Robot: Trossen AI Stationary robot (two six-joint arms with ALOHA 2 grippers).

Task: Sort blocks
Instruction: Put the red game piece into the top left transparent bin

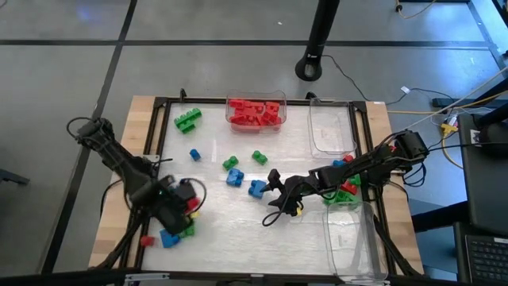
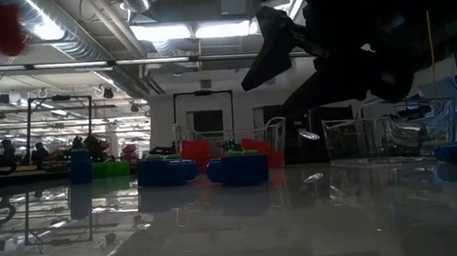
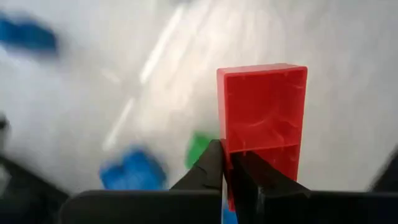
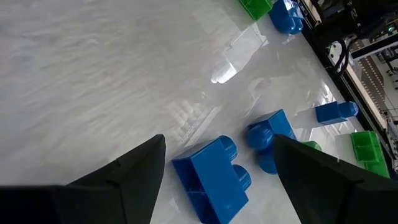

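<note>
The left gripper (image 3: 231, 171) is clenched on a red block (image 3: 262, 118), its long axis pointing away. The right gripper (image 4: 217, 168), released, hovers above the bench near a blue block (image 4: 211, 177).

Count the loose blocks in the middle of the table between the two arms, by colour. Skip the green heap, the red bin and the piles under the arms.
Blue blocks: 3
Green blocks: 2
Total: 5
</note>
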